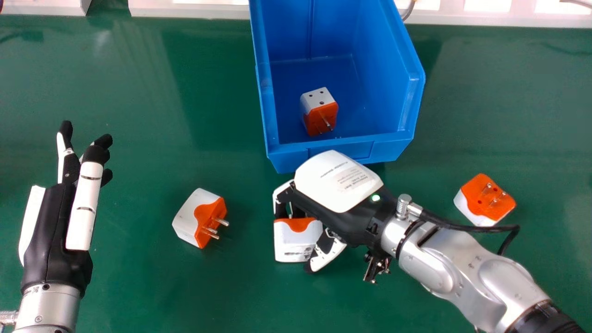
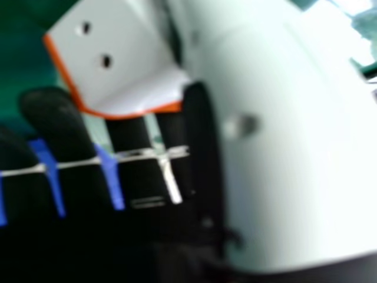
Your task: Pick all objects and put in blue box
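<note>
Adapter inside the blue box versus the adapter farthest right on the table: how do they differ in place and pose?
The boxed adapter sits in the blue box; the rightmost adapter lies on the green table. The boxed adapter has its white, holed face up, whereas the rightmost adapter has its orange, pronged face up. Both are white and orange, with metal prongs.

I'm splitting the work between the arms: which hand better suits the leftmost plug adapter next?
Left, probably: the left hand is open and empty, left of the leftmost plug adapter, while the right hand is busy holding another adapter.
</note>
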Available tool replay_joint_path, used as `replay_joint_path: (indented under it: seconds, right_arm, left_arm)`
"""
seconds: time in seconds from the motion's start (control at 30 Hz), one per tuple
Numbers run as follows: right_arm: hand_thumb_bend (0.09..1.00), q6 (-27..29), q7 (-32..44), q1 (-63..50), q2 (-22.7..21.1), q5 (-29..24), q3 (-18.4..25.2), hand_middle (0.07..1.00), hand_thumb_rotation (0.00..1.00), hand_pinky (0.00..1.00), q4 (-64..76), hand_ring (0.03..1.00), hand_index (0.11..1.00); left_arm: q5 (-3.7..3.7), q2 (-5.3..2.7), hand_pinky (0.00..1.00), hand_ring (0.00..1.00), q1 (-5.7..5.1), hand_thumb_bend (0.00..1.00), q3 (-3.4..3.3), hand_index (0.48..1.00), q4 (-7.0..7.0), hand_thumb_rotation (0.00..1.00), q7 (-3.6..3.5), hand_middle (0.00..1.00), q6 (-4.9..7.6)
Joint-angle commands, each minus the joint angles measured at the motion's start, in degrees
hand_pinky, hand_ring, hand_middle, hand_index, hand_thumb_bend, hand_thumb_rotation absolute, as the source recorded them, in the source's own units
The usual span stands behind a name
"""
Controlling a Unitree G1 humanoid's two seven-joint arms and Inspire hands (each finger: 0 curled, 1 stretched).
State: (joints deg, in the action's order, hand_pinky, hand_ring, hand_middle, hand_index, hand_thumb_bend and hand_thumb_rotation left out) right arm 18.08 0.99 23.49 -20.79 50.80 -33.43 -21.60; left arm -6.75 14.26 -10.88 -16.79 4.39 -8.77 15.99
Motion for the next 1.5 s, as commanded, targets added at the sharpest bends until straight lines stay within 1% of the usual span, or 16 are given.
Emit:
replay_joint_path:
  seconds: [0.0, 0.03, 0.07, 0.17, 0.33, 0.4, 0.47, 0.6, 0.7, 0.77, 0.9, 1.0, 1.1, 1.17, 1.33, 1.47]
  right_arm:
    - [0.506, 0.1, 0.9, -2.1, -0.8, -2.0, 1.4, 0.41, 0.0, 0.19, 4.4, 0.253, 0.528]
    - [0.505, 0.4, 0.6, -3.1, -1.3, -2.1, 1.7, 0.407, 0.0, 0.18, 6.0, 0.244, 0.527]
    - [0.505, 0.4, 0.8, -4.4, -1.8, -2.8, 2.3, 0.404, 0.0, 0.18, 8.0, 0.244, 0.526]
    - [0.504, -0.1, 1.4, -9.0, -3.6, -4.0, 4.6, 0.395, 0.0, 0.14, 15.5, 0.196, 0.515]
    - [0.501, -2.9, 4.9, -15.5, -6.5, -4.7, 9.4, 0.396, 0.0, 0.1, 27.7, 0.146, 0.503]
    - [0.5, -3.1, 5.5, -17.3, -7.5, -5.5, 11.8, 0.397, 0.0, 0.11, 31.6, 0.163, 0.512]
    - [0.501, -2.8, 5.4, -18.2, -8.4, -5.8, 14.4, 0.4, 0.0, 0.12, 34.9, 0.166, 0.513]
    - [0.504, -2.6, 4.9, -16.6, -8.7, -6.4, 18.1, 0.405, 0.0, 0.12, 37.6, 0.162, 0.509]
    - [0.506, -3.5, 3.6, -13.7, -7.0, -6.4, 19.7, 0.406, 0.0, 0.1, 36.5, 0.146, 0.508]
    - [0.507, -4.2, 3.6, -11.2, -6.2, -6.7, 20.3, 0.415, 0.0, 0.1, 35.1, 0.148, 0.506]
    - [0.506, -5.6, 2.4, -3.1, -4.6, -5.7, 20.8, 0.412, 0.0, 0.13, 29.3, 0.18, 0.513]
    - [0.505, -6.2, 1.1, 1.1, -3.3, -5.6, 20.5, 0.407, 0.0, 0.14, 25.3, 0.196, 0.512]
    - [0.504, -7.4, -1.8, 7.0, -2.2, -2.3, 19.0, 0.402, 0.0, 0.13, 20.0, 0.187, 0.51]
    - [0.503, -8.6, -2.2, 11.2, -1.1, -1.2, 18.2, 0.399, 0.0, 0.14, 16.3, 0.203, 0.513]
    - [0.503, -10.3, -5.3, 21.7, 1.4, 1.1, 15.4, 0.392, 0.0, 0.15, 3.4, 0.217, 0.51]
    - [0.503, -11.5, -6.3, 29.8, 3.6, 0.8, 13.2, 0.396, 0.0, 0.15, -8.8, 0.21, 0.516]
  left_arm:
    - [0.28, 0.65, 0.93, 0.95, 0.29, 0.46, -0.24, 0.931, -0.92, 1.0, -0.01, 0.93, 0.5]
    - [0.27, 0.61, 0.93, 0.94, 0.3, 0.46, -0.23, 0.928, -0.96, 1.0, 0.01, 0.93, 0.52]
    - [0.45, 0.61, 0.92, 0.94, 0.21, 0.45, -0.2, 0.927, -1.1, 1.0, 0.15, 0.93, 0.41]
    - [0.66, 0.62, 0.91, 0.94, 0.18, 0.45, -0.18, 0.926, -0.96, 1.0, 0.2, 0.93, 0.89]
    - [0.04, 0.85, 0.92, 0.95, 0.29, 0.46, -0.29, 0.933, -0.65, 1.0, -0.36, 0.93, 0.69]
    - [-0.1, 1.03, 0.93, 0.95, 0.22, 0.46, -0.36, 0.936, -0.63, 1.0, -0.65, 0.94, 0.56]
    - [0.0, 1.06, 0.93, 0.95, 0.19, 0.48, -0.41, 0.942, -0.59, 1.0, -0.7, 0.94, 0.62]
    - [0.2, 0.94, 0.93, 0.95, 0.44, 0.47, -0.53, 0.941, -0.3, 1.0, -0.51, 0.93, 0.58]
    - [0.44, 0.81, 0.92, 0.94, 0.58, 0.48, -0.46, 0.938, -0.27, 1.0, -0.25, 0.93, 0.48]
    - [0.4, 0.67, 0.92, 0.94, 0.6, 0.49, -0.41, 0.937, -0.39, 1.0, -0.12, 0.93, 0.34]
    - [0.84, 0.71, 0.92, 0.94, 0.53, 0.48, -0.23, 0.937, -0.37, 1.0, 0.13, 0.93, 0.62]
    - [0.56, 0.73, 0.92, 0.94, 0.56, 0.48, -0.17, 0.941, -0.11, 1.0, -0.03, 0.93, 0.94]
    - [0.39, 0.76, 0.93, 0.95, 0.58, 0.48, -0.18, 0.946, 0.21, 1.0, -0.15, 0.93, 1.17]
    - [0.18, 0.78, 0.93, 0.95, 0.58, 0.49, -0.23, 0.945, 0.44, 1.0, -0.34, 0.93, 1.5]
    - [0.03, 0.74, 0.93, 0.95, -0.12, 0.49, -0.3, 0.94, -0.15, 1.0, -0.55, 0.93, 1.6]
    - [-0.09, 0.56, 0.92, 0.94, -0.48, 0.49, -0.41, 0.938, -0.23, 1.0, -0.68, 0.93, 2.15]
